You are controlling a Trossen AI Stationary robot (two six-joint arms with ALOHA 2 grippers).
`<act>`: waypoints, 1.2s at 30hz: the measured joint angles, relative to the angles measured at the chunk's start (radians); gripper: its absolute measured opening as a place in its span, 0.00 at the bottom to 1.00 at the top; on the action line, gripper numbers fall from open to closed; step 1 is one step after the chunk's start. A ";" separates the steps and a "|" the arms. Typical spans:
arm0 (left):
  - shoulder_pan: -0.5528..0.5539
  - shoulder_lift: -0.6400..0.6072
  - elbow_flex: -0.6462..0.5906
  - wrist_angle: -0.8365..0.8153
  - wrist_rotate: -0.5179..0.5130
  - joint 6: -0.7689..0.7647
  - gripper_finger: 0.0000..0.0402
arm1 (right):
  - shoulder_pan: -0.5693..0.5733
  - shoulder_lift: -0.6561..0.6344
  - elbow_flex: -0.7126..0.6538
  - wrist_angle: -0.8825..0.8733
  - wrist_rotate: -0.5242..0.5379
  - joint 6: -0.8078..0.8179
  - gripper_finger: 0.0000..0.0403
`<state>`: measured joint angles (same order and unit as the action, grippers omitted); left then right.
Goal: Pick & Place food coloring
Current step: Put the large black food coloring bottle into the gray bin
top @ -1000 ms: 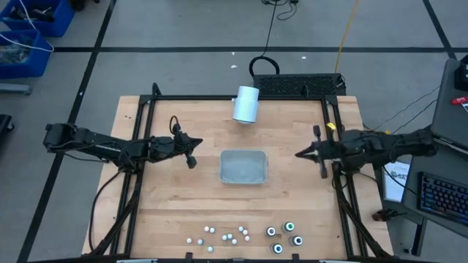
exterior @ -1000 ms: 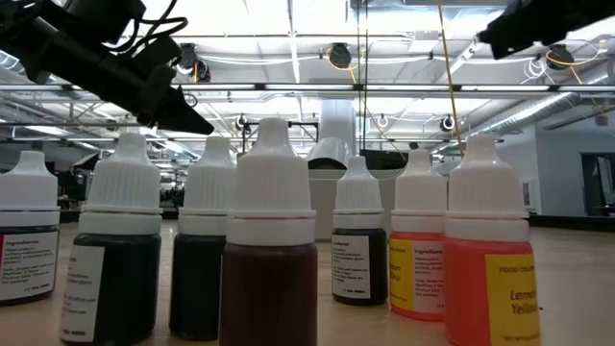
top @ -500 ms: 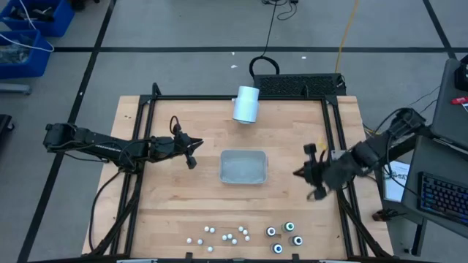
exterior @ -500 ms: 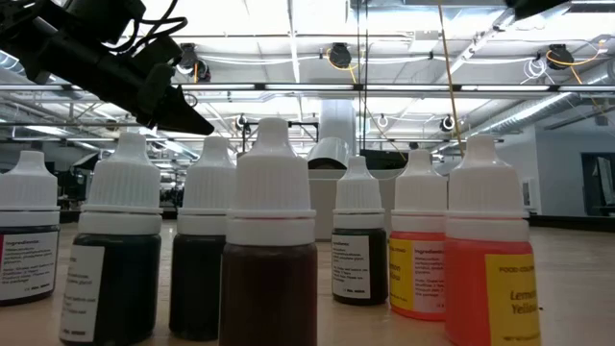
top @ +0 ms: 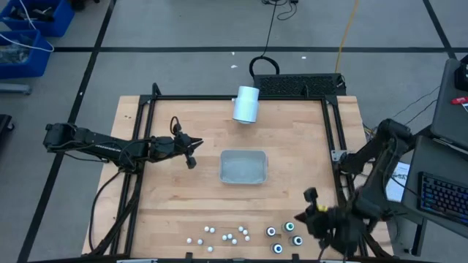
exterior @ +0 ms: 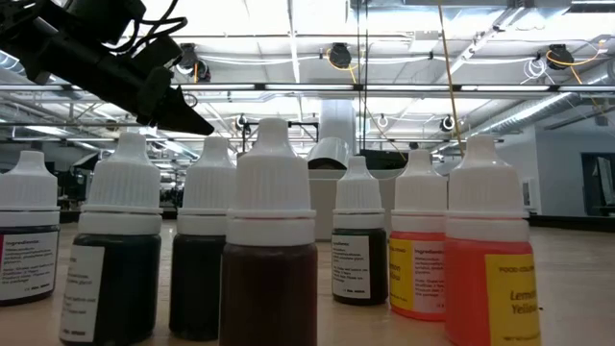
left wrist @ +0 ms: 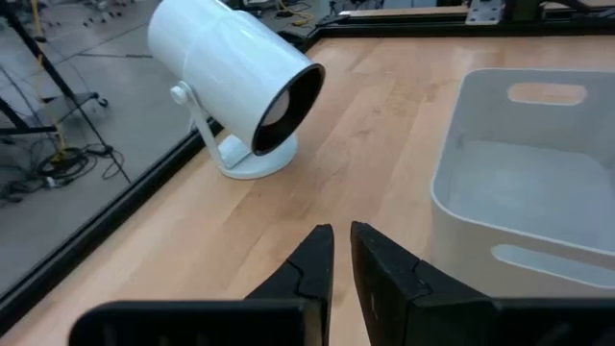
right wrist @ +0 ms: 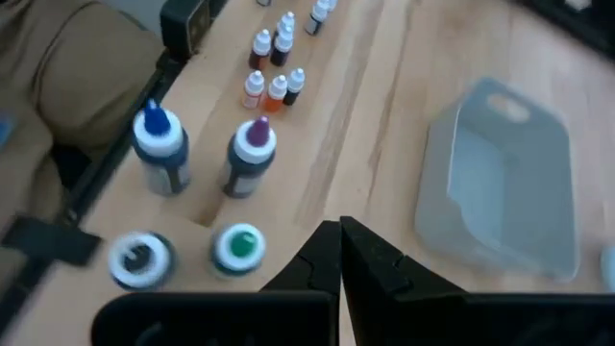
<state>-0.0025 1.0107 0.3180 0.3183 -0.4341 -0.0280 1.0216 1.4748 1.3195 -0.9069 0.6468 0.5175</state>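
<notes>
Right gripper is hovering, jaws pressed together, food coloring just ahead; it should be spreading before descending squarely over one bottle. Left gripper is waiting, jaws barely parted

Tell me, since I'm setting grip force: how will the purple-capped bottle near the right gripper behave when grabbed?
The purple-capped bottle stands tall and narrow on the table, so a sideways nudge would probably tip it. Its round body may roll once down. It looks like small plastic, likely light, needing only a gentle squeeze.
</notes>
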 joint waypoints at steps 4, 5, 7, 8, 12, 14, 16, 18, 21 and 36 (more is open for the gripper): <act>0.000 0.000 0.000 0.000 0.029 0.004 0.12 | 0.016 0.146 0.183 -0.243 -0.023 0.237 0.00; 0.000 0.000 0.000 0.000 0.037 0.004 0.12 | 0.017 0.179 0.215 -0.291 -0.044 0.276 0.00; 0.000 0.000 0.000 0.000 0.043 0.004 0.12 | 0.015 0.236 0.264 -0.356 -0.080 0.339 0.00; 0.000 0.000 0.000 0.000 0.043 0.004 0.12 | 0.014 0.258 0.282 -0.365 -0.104 0.361 0.01; 0.000 0.000 0.000 0.000 0.044 0.005 0.12 | 0.007 0.311 0.321 -0.353 -0.201 0.404 0.08; 0.000 0.000 0.000 0.000 0.044 0.005 0.12 | 0.007 0.318 0.321 -0.355 -0.204 0.405 0.14; 0.000 0.000 0.000 0.000 0.044 0.005 0.12 | 0.007 0.319 0.322 -0.361 -0.198 0.395 0.20; 0.000 0.000 0.000 0.000 0.044 0.005 0.12 | 0.007 0.319 0.322 -0.360 -0.175 0.374 0.27; 0.000 0.000 0.000 0.005 0.044 0.005 0.12 | 0.007 0.318 0.322 -0.353 -0.172 0.364 0.35; -0.052 -0.058 0.000 0.152 0.112 0.043 0.12 | 0.008 0.316 0.310 -0.294 0.093 0.400 0.45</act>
<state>-0.0547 0.9530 0.3176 0.4704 -0.3225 0.0147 1.0294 1.7909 1.6299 -1.2007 0.7398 0.9174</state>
